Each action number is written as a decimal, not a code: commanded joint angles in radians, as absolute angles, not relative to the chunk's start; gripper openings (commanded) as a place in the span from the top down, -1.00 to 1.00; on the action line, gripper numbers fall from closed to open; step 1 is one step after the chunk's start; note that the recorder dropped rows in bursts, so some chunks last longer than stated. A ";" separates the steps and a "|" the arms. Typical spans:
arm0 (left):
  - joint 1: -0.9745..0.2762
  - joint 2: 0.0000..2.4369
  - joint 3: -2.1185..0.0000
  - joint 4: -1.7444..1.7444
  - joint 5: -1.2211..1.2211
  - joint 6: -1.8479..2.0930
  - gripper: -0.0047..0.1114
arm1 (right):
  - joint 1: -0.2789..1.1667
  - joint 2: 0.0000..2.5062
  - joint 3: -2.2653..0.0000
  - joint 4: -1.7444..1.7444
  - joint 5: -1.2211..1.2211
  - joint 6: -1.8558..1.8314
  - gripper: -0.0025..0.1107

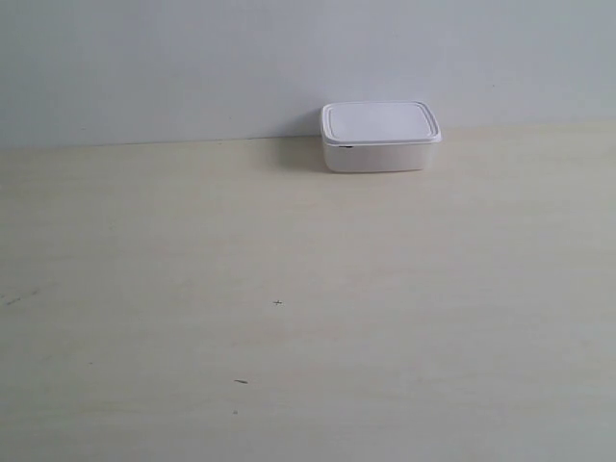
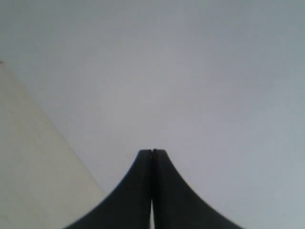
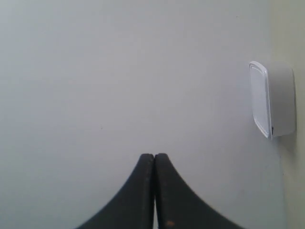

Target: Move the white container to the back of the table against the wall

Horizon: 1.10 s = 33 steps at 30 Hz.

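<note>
Across the back of the scene runs the plain, smooth, pale grey-white wall, and below it lies the broad pale cream wood-grain table. Right at their seam sits the shallow rectangular white plastic container. It is upright, its flat rimmed white lid is on, and its rear side seems to touch the wall (a thin gap cannot be ruled out from these views). Judge the placing as done and leave the container alone; another nudge might skew it. Your left gripper and right gripper are both clenched tip to tip on nothing, well apart from the container. Retreat without sweeping toward it.
</note>
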State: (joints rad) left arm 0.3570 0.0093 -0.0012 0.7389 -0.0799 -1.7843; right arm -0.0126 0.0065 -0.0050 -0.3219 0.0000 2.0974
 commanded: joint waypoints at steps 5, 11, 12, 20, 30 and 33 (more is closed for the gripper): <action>0.359 0.025 0.000 0.282 0.176 -1.620 0.92 | -0.011 0.000 0.000 -0.146 0.087 2.094 0.96; 0.359 0.025 0.000 0.062 0.372 -1.178 0.92 | -0.011 0.000 0.000 -0.121 0.089 2.094 0.96; 0.359 0.025 0.000 0.060 0.371 -1.099 0.92 | -0.011 0.000 0.000 -0.121 0.089 2.094 0.96; 0.359 0.025 0.000 0.046 0.371 -0.684 0.92 | -0.011 0.000 0.000 -0.121 0.089 2.094 0.96; 0.359 0.025 0.000 0.043 0.371 -0.654 0.92 | -0.011 0.000 0.000 -0.123 0.089 2.092 0.96; 0.359 0.025 0.000 0.043 0.371 -0.575 0.92 | -0.011 0.000 0.000 -0.123 0.089 2.092 0.96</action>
State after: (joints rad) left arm 0.3570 0.0228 -0.0002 0.0475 0.3693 -0.6404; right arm -0.0126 0.0065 -0.0050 -0.1215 0.0896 2.0974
